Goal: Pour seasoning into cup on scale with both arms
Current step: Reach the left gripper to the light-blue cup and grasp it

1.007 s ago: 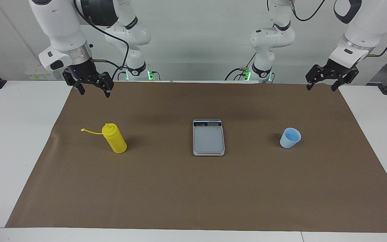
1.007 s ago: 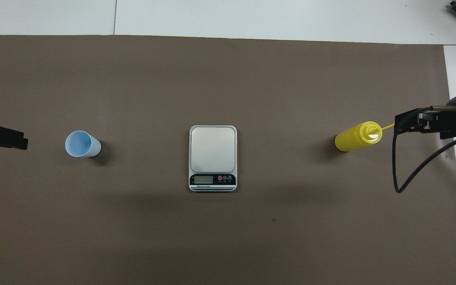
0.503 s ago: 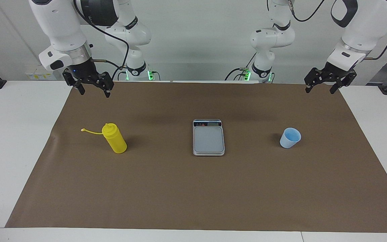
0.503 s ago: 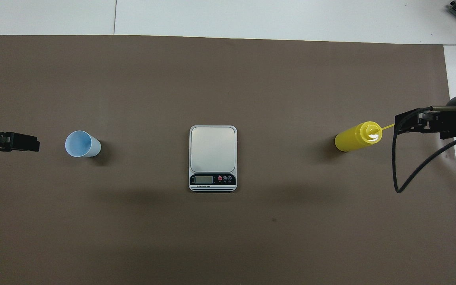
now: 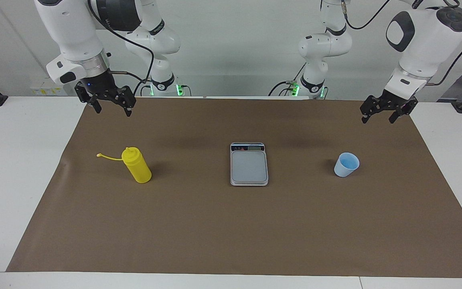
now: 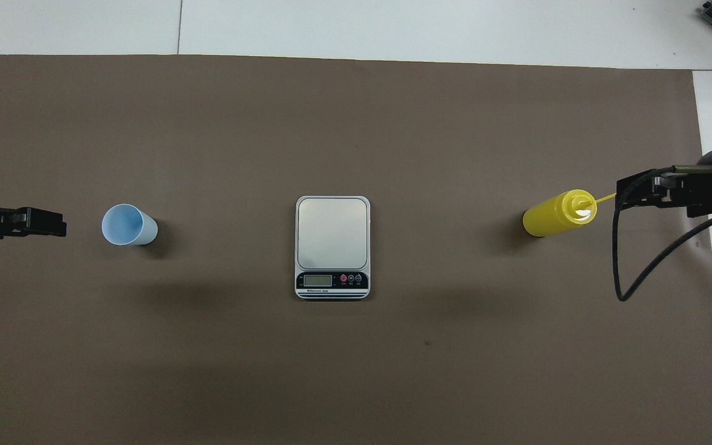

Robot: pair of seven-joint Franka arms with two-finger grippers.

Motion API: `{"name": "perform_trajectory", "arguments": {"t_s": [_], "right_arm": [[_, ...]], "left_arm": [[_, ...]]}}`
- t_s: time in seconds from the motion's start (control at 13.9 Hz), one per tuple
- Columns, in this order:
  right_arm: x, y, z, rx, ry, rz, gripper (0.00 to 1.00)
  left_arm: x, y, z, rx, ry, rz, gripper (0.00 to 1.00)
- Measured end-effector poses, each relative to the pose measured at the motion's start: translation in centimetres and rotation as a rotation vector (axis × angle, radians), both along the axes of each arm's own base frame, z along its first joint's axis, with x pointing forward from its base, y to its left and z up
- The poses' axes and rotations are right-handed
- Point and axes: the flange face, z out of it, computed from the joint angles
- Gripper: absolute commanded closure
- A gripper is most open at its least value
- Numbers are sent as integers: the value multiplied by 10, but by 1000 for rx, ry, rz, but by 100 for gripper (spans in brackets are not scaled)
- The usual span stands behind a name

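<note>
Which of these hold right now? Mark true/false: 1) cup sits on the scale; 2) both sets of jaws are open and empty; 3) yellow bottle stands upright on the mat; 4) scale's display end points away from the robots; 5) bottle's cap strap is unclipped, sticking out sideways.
1) False. The cup stands on the brown mat, apart from the scale, toward the left arm's end.
2) True. Left gripper and right gripper hang open, holding nothing.
3) True. The bottle stands upright.
4) False. The display end lies nearer the robots.
5) True.

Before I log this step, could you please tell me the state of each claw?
Left claw: open, empty, raised near the light-blue plastic cup.
Right claw: open, empty.
</note>
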Motion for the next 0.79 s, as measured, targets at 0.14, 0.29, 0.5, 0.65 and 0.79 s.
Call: {"name": "perform_trajectory", "arguments": {"t_s": [0.14, 0.29, 0.5, 0.65, 0.79], "right_arm": [[0, 0, 0, 0, 0, 0, 0], [0, 0, 0, 0, 0, 0, 0], [0, 0, 0, 0, 0, 0, 0], [0, 0, 0, 0, 0, 0, 0], [0, 0, 0, 0, 0, 0, 0]], "left_arm": [[11, -2, -28, -4, 10, 47, 0], [19, -5, -60, -7, 24, 66, 0], [14, -3, -109, -8, -12, 78, 0], [9, -3, -125, -7, -20, 82, 0], [9, -3, -131, -8, -31, 87, 0]]}}
